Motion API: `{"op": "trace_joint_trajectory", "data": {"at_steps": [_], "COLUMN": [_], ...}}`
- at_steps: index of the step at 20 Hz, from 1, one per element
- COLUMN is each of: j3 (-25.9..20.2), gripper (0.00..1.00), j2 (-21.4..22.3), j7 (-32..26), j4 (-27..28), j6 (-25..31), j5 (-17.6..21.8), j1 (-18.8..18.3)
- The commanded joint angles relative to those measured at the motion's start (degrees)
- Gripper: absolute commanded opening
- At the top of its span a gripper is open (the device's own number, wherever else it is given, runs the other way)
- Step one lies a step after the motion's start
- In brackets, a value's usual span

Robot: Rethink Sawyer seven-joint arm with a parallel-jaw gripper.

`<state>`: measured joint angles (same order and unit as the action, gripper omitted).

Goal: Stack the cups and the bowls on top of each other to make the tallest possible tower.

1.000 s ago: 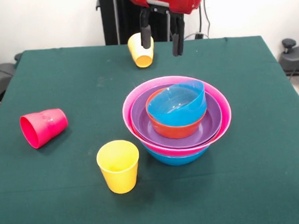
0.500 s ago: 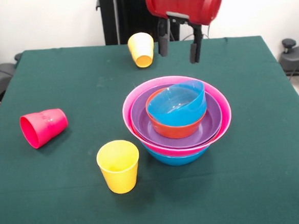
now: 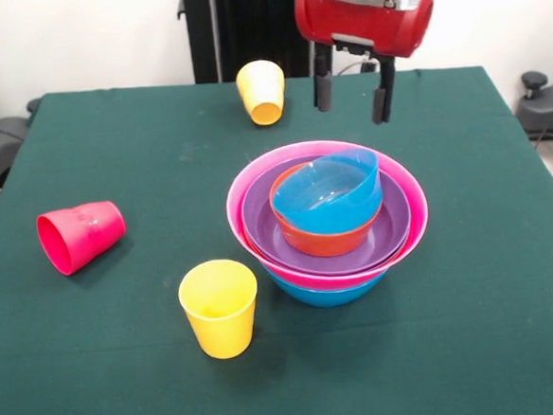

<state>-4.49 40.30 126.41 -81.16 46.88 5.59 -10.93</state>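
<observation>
Cup (image 3: 81,236) on its side, mouth facing lower-left.

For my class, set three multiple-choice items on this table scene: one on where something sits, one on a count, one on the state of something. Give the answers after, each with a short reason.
1. Where does the small blue bowl sit?
A. Inside the orange bowl
B. Alone on the green table
C. Under the pink bowl

2. How many yellow cups are in view?
A. One
B. Two
C. Three

3. How does the red-pink cup lie?
A. Upright
B. Upside down
C. On its side

Answers:
1. A, since the small blue bowl leans tilted in the orange bowl, which rests in the purple bowl.
2. B, since one yellow cup stands near the stack and another yellow cup lies at the far edge.
3. C, since its open mouth faces sideways.

The gripper hangs open above, holding nothing.
</observation>
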Motion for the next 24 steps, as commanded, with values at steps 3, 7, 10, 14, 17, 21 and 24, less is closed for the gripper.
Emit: {"op": "trace_joint_trajectory", "data": {"at_steps": [3,7,10,14,17,21,24], "j3": [-2.34,-1.88,-1.43,-1.36,-1.6,-1.35,-1.37], "gripper": [1.0,1.0,1.0,1.0,1.0,1.0,1.0], "j2": [-5.71,-7.83,-9.89,-12.36,-13.19,-13.79,-14.69], "j7": [4.27,5.3,6.55,6.89,6.24,6.06,5.76], "j4": [0.42,2.32,3.85,4.85,4.92,4.96,5.18], "j6": [-3.61,-5.39,-7.25,-10.38,-11.74,-12.73,-14.05], "j5": [0.48,0.88,0.74,0.23,-0.08,-0.41,-0.47], "j1": [1.59,2.49,3.2,3.18,2.84,2.88,2.7]}}
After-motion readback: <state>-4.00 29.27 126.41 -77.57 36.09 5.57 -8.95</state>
